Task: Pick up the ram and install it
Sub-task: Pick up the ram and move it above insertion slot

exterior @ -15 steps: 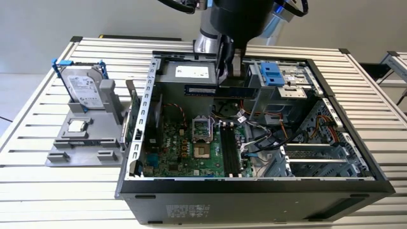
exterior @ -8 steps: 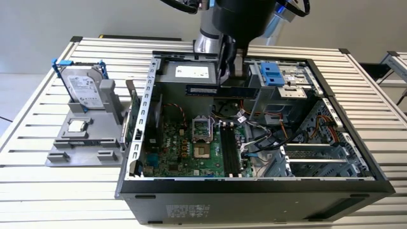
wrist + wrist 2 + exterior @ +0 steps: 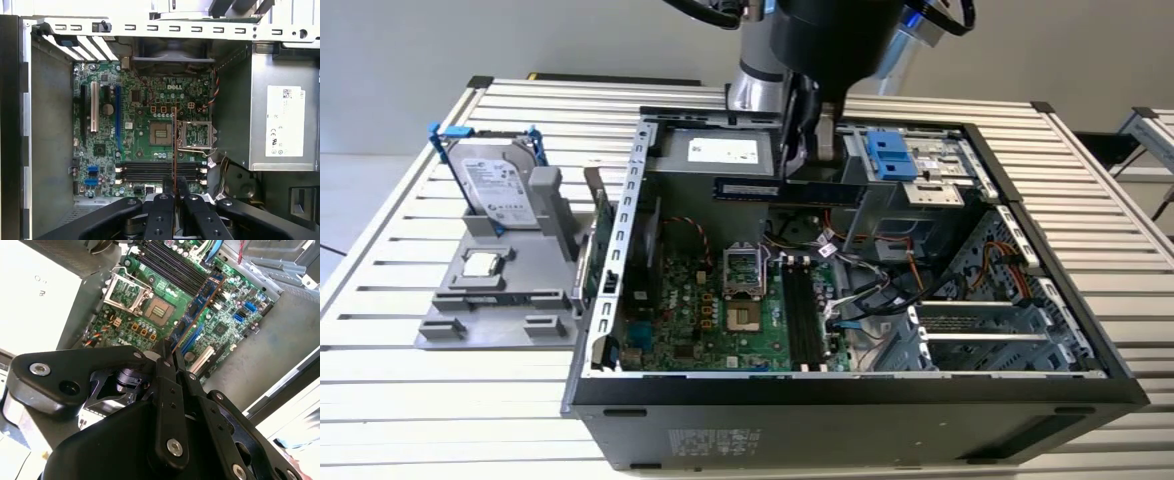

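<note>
The gripper (image 3: 815,160) reaches down from the arm into the open computer case (image 3: 854,388), and its claw is clamped on the ram (image 3: 747,188), gripping the stick at its upper edge about midway along. The blue-green stick hangs level and on edge in the air at the far end of the case. It is just beside the silver power supply (image 3: 720,150) and well above the motherboard (image 3: 694,320), touching nothing but the fingers. In the second wrist view the black fingers (image 3: 165,370) come together on the near end of the ram (image 3: 200,302), which runs away from them with its row of dark chips showing over the green board. In the first wrist view the ram (image 3: 174,150) appears edge-on as a thin line rising from the gripper (image 3: 174,194). It passes in front of the black memory slots (image 3: 160,170) and beside the open processor socket (image 3: 160,132), and its length lies crosswise to the slots. From where I stand those memory slots (image 3: 803,315) lie bare, side by side, next to the processor socket (image 3: 744,290) and nearer the front of the case than the ram. Outside the case, toward the exterior view's left, a grey holder (image 3: 467,310) sits on the slatted table (image 3: 454,400). A hard drive (image 3: 496,185) with blue rails stands upright in it, and a small square processor chip (image 3: 483,264) lies flat below the drive.
</note>
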